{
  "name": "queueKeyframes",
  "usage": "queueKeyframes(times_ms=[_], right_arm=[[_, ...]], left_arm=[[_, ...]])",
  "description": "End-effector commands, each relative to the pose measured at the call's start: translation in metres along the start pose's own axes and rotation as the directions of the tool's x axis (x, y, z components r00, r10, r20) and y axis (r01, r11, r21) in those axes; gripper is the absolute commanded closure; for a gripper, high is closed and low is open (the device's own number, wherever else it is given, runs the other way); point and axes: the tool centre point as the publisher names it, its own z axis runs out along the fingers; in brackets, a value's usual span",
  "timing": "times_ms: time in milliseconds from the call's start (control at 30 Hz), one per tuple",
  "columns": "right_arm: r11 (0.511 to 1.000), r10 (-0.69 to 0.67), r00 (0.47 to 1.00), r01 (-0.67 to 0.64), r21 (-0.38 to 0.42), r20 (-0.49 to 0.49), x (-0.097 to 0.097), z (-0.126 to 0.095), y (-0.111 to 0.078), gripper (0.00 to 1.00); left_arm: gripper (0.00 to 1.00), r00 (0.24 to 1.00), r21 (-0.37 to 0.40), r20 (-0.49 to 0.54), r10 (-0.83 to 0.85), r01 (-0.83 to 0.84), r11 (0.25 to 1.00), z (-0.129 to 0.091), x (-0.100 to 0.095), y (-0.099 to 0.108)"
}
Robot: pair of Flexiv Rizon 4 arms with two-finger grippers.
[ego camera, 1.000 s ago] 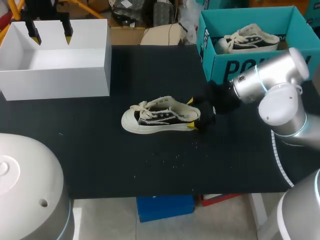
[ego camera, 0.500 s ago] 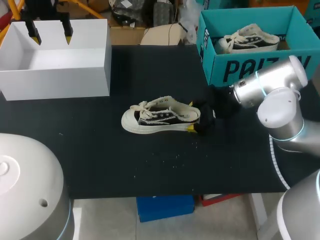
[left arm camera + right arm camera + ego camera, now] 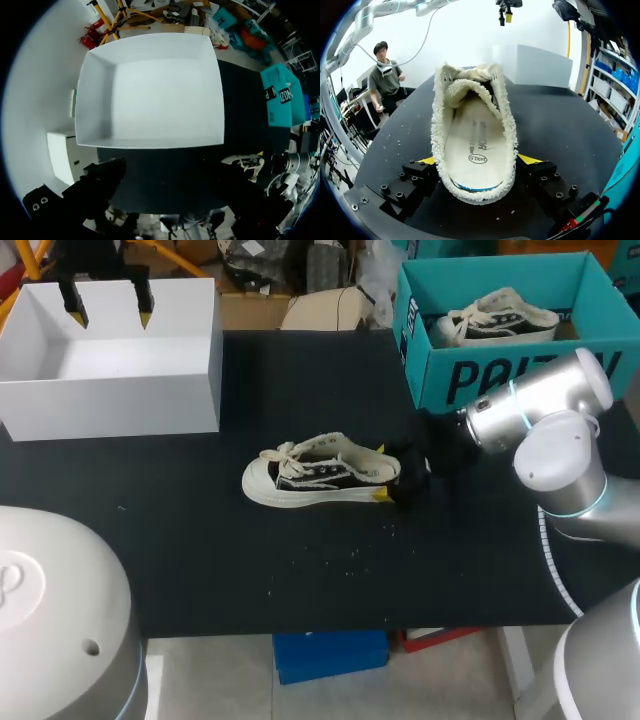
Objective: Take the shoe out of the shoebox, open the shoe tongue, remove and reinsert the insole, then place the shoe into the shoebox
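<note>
Right wrist view, query: what does the right gripper have?

Reply: Your right gripper is clamped on the heel of the shoe, with one yellow-tipped finger against each side. The shoe sits sole-down on the table, out of any box. The insole lies flat inside it.

Query: Change over the last second?

Reply: The shoe has not shifted. Your right arm has sunk a little behind the heel, and the gripper itself has barely moved. Your left gripper, fingers spread with nothing between them, has drifted slightly but stays above the white box, well off past the shoe's toe.

Query: Meaning for the task?

Reply: Judgement only: taking the shoe out looks done, and tongue and insole are still ahead. You appear to be pinning the heel so the shoe holds steady. Your left arm would have to travel to the shoe to work the tongue.

Query: Surface and surroundings?

Reply: The table has a dark cover, with pale specks just in front of the shoe. The teal shoebox stands near, behind the heel end, with a second shoe in it. The white box is empty. Which box takes this shoe back cannot be told.
</note>
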Motion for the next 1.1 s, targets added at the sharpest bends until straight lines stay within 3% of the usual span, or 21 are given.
queueKeyframes(times_ms=[33,467,600,1100], right_arm=[[1.000,0.001,1.000,-0.001,0.002,0.000,-0.002,0.003,0.000,1.00],[1.000,0.001,1.000,-0.001,0.002,0.000,-0.002,0.003,0.000,1.00],[1.000,0.001,1.000,-0.001,0.002,0.000,-0.002,0.003,0.000,1.00],[1.000,0.001,1.000,-0.001,0.002,0.000,-0.002,0.003,0.000,1.00]], left_arm=[[0.00,0.999,0.056,0.040,0.000,-0.003,0.998,-0.006,0.029,0.018],[0.00,0.998,0.107,-0.014,0.065,-0.063,0.992,0.004,0.122,0.054],[0.00,0.994,0.075,-0.030,0.103,-0.101,0.992,0.010,0.143,0.062],[0.00,0.992,0.063,-0.040,0.117,-0.114,0.991,0.010,0.144,0.062]])
